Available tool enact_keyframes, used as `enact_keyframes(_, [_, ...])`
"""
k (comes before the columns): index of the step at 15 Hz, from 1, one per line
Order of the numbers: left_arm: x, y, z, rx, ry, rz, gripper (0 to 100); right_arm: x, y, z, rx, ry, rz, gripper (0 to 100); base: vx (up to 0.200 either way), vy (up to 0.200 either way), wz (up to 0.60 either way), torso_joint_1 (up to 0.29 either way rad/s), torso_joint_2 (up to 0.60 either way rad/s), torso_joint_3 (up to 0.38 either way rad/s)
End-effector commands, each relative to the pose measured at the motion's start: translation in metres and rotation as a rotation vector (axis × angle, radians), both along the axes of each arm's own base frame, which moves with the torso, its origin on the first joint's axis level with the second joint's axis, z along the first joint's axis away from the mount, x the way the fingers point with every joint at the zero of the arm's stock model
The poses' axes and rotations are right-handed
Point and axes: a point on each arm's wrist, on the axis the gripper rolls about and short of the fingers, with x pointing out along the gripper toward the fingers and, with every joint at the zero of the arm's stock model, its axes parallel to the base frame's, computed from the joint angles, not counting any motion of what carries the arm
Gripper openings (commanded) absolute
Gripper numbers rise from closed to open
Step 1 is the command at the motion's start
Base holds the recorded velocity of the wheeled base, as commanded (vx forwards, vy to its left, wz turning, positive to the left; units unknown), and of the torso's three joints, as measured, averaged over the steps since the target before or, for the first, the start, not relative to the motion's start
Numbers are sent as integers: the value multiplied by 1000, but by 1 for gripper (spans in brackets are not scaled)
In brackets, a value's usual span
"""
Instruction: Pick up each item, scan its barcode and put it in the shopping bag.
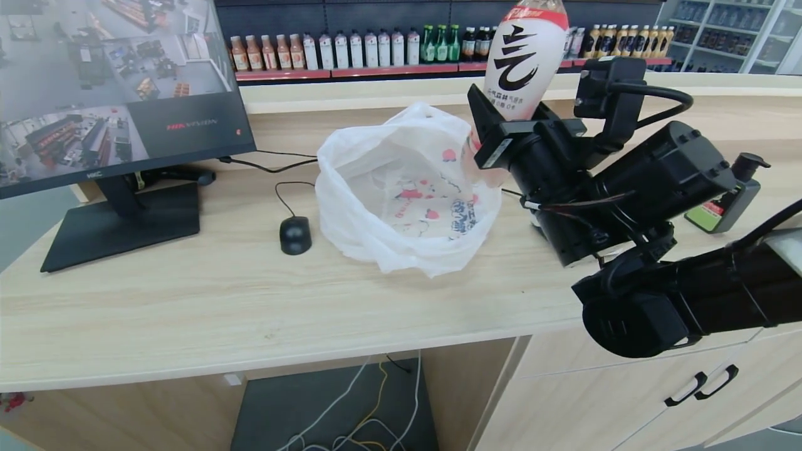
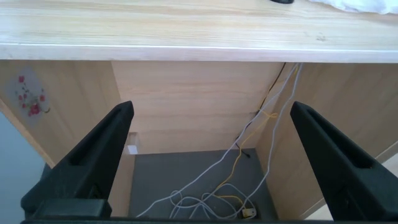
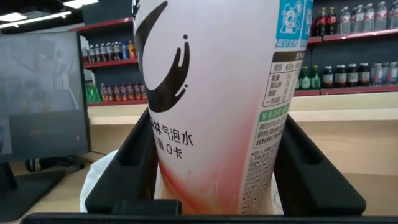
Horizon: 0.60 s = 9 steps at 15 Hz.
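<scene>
Right tool (image 1: 501, 134) clenched on white-and-pink plastic drink bottle (image 1: 525, 56) — long axis upright, just beside right rim of white plastic shopping bag (image 1: 376, 207) on pale wooden desk (image 1: 188, 300); bag mouth upward. Left tool (image 2: 211, 162) released — below desk edge.

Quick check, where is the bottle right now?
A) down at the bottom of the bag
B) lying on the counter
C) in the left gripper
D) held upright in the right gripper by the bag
D: the right gripper clamps the bottle upright at the right rim of the bag, well off the counter.
</scene>
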Motion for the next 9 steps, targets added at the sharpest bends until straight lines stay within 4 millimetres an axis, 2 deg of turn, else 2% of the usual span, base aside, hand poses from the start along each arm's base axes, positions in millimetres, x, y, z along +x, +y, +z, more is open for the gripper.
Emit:
enact_keyframes(1, [0, 0, 0, 0, 0, 0, 100, 1, 2, -2, -9, 11, 3, 0, 0, 0, 0, 0, 0, 0])
enact_keyframes(3, [0, 0, 0, 2, 0, 0, 100, 4, 4, -4, -34, 46, 7, 0, 0, 0, 0, 0, 0, 0])
enact_keyframes(7, [0, 0, 0, 2, 0, 0, 100, 15, 16, 4, -57, 83, 18, 0, 0, 0, 0, 0, 0, 0])
enact_keyframes(9, [0, 0, 0, 0, 0, 0, 100, 38, 33, 8, -77, 111, 20, 0, 0, 0, 0, 0, 0, 0])
